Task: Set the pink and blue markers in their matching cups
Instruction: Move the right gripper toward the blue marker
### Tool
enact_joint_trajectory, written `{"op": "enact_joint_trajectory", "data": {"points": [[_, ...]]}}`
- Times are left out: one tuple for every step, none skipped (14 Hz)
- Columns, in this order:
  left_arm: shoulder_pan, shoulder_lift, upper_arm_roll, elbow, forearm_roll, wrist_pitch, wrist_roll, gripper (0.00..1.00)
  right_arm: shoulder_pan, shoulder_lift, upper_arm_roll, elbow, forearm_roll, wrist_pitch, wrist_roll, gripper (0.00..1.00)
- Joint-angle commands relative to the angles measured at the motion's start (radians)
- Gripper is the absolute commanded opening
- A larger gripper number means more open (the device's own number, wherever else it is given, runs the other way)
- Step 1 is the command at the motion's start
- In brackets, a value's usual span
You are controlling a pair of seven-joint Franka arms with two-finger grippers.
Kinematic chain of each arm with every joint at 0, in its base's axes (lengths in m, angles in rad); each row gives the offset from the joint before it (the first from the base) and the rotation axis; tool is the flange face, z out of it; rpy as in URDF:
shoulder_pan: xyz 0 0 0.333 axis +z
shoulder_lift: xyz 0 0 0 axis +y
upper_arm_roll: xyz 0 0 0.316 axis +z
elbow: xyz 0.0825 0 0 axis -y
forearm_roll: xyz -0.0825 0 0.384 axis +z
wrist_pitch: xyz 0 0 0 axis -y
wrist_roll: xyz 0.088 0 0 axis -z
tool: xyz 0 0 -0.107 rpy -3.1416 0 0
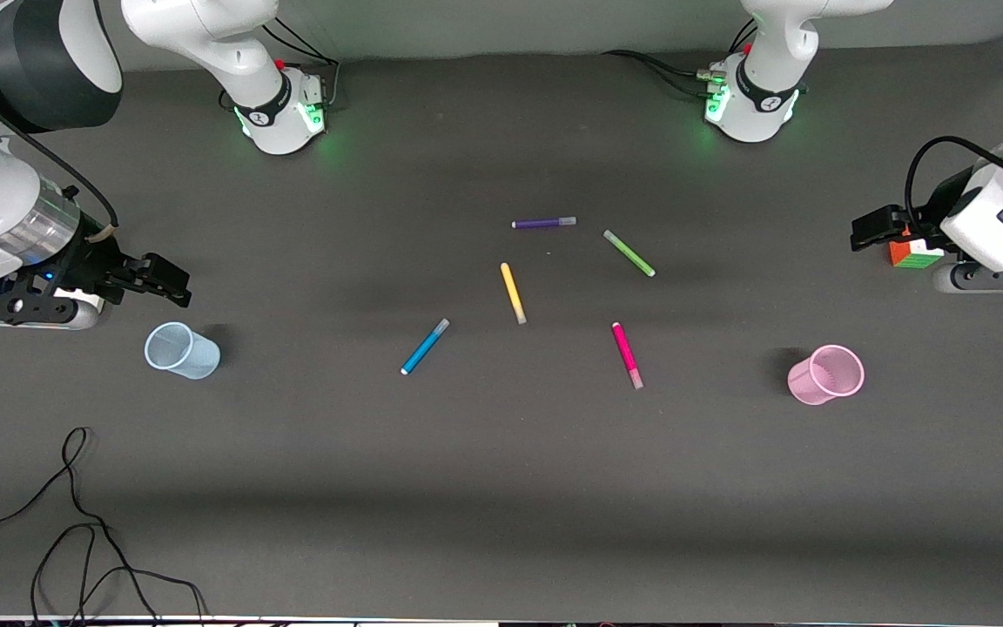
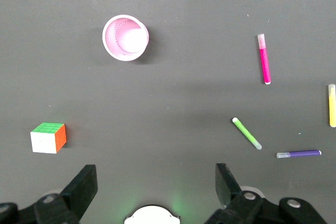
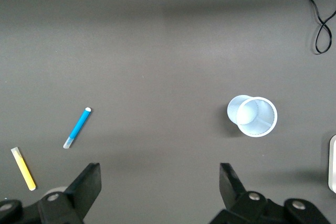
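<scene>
The blue marker [image 1: 425,346] [image 3: 77,127] and the pink marker [image 1: 627,354] [image 2: 264,59] lie flat near the table's middle. The pale blue cup [image 1: 182,350] [image 3: 253,116] stands at the right arm's end, the pink cup [image 1: 825,374] [image 2: 125,38] at the left arm's end; both are empty. My right gripper [image 1: 166,279] [image 3: 160,184] is open and empty over the table close to the blue cup. My left gripper [image 1: 871,231] [image 2: 156,182] is open and empty over the table by a colour cube.
A yellow marker [image 1: 513,293], a purple marker [image 1: 544,223] and a green marker [image 1: 629,252] lie farther from the front camera than the task markers. A colour cube [image 1: 912,253] [image 2: 48,137] sits under the left hand. A black cable [image 1: 75,522] lies at the near corner.
</scene>
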Motion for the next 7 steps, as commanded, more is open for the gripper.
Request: {"op": "enact_joint_trajectory", "data": {"points": [[-0.003, -0.005, -0.004, 0.005, 0.023, -0.013, 0.032, 1.0, 0.007, 0.001, -0.005, 0.007, 0.002, -0.016, 0.0, 1.0], [-0.003, -0.005, -0.005, 0.005, 0.043, -0.01, 0.036, 1.0, 0.004, 0.012, -0.005, 0.008, 0.004, -0.016, -0.004, 1.0], [-0.004, -0.005, -0.005, 0.005, 0.046, -0.01, 0.038, 1.0, 0.0, 0.015, -0.011, 0.01, 0.012, -0.028, 0.0, 1.0], [-0.004, -0.004, -0.004, 0.003, 0.046, -0.01, 0.043, 1.0, 0.0, 0.017, -0.014, 0.008, 0.013, -0.049, 0.006, 1.0], [-0.004, -0.004, -0.005, 0.002, 0.046, -0.01, 0.043, 1.0, 0.001, 0.038, -0.014, 0.011, 0.015, -0.053, 0.014, 1.0], [-0.004, -0.004, -0.005, 0.003, 0.046, -0.01, 0.043, 1.0, 0.001, 0.065, -0.013, 0.014, 0.019, -0.053, 0.014, 1.0], [-0.004, -0.004, -0.005, 0.003, 0.046, -0.015, 0.043, 1.0, 0.001, 0.096, -0.014, 0.033, 0.053, -0.051, 0.008, 1.0]]}}
